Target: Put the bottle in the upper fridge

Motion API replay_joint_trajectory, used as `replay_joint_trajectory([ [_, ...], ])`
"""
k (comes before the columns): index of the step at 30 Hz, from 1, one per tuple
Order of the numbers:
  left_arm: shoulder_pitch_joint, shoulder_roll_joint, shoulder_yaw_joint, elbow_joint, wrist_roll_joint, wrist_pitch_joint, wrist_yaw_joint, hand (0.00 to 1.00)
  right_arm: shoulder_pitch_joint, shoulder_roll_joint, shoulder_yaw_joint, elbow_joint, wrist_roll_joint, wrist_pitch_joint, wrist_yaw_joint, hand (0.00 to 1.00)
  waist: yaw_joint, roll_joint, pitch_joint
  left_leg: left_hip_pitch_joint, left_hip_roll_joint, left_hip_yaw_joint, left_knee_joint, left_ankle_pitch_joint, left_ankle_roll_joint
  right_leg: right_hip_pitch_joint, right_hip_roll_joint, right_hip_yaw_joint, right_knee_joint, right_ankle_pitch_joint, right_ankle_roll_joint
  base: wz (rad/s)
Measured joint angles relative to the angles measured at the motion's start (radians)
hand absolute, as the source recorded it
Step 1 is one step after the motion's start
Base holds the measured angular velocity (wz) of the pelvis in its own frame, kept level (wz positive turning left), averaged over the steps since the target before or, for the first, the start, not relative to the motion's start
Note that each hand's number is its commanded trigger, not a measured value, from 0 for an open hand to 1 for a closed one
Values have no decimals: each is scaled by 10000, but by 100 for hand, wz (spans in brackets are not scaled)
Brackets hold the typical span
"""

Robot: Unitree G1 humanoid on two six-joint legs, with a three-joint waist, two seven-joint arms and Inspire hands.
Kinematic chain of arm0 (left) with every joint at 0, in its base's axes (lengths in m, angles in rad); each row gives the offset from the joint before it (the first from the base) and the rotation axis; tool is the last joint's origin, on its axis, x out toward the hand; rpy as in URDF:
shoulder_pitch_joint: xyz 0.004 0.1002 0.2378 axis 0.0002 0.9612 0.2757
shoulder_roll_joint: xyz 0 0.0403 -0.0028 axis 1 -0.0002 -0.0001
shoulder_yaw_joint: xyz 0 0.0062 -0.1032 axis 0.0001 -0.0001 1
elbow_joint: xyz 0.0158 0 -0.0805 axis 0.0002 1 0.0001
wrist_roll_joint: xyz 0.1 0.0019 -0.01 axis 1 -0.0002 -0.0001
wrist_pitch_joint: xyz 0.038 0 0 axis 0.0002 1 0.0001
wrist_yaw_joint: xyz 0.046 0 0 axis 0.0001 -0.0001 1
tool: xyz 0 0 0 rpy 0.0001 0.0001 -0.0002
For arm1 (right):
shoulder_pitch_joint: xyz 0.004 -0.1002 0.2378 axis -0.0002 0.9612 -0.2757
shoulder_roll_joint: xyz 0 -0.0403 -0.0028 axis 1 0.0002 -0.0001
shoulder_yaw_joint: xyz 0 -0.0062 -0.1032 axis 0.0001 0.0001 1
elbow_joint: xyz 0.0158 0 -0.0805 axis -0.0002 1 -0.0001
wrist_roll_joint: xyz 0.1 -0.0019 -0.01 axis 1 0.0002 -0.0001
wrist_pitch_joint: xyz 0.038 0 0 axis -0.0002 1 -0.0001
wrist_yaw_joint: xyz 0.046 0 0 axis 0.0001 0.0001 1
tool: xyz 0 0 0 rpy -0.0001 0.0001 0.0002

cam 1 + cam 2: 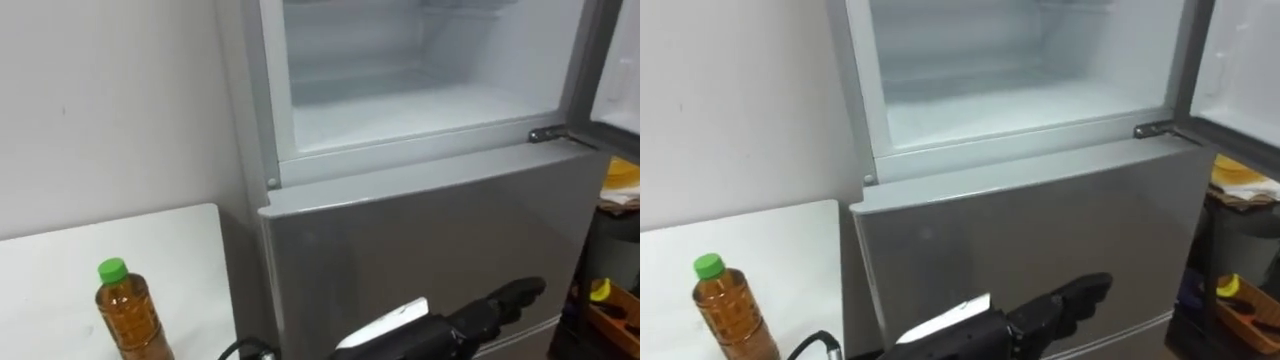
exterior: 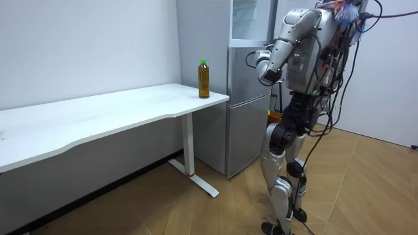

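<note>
My head cameras look down, close on the fridge (image 1: 400, 240) and table (image 1: 150, 250); the room camera sees both from afar.

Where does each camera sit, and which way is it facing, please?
Left eye view: robot's head, facing down at the open upper fridge, the bottle on the table; left hand shows low.
Right eye view: same head, slightly rightward, same scene and hand.
Room view: off to the side, taking in the standing robot except its head.
All three share bottle, table, upper fridge.
</note>
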Motion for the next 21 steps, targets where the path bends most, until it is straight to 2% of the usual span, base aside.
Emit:
replay_joint_trajectory([
  [3,314,18,126,0,270,-15,-7,0,62,16,-5,-32,11,-55,-13,0,70,14,3,-12,7,-103,-1,11,-18,41,-1,-159,-7,0,0,11],
  [5,626,34,234,1,664,-14,-4,0,149,1,0,-81,19,-64,-18,0,245,12,4,-52,19,-146,-9,16,-27,48,2,-220,-16,0,0,11],
  [8,824,65,388,4,704,-13,-6,0,173,-10,-2,-87,-3,-63,-15,0,383,13,4,-165,7,-308,35,19,-27,45,-31,-486,-15,0,0,16],
  [15,1798,49,939,33,929,-19,24,0,226,48,-12,-81,-45,-61,-7,0,754,6,13,-122,4,-417,78,38,-46,96,-25,-547,-18,-1,0,4],
  [18,2616,67,1424,136,1147,-21,113,0,270,64,-113,-142,-206,-53,-30,0,872,-75,69,-127,-2,-473,88,39,-47,123,-50,-773,-16,-4,3,4],
  [21,2910,78,1701,824,1325,-58,129,0,269,70,-111,-181,-537,-57,-38,0,1050,-160,115,-137,-7,-545,74,38,-46,171,-67,-960,1,-4,3,8],
])
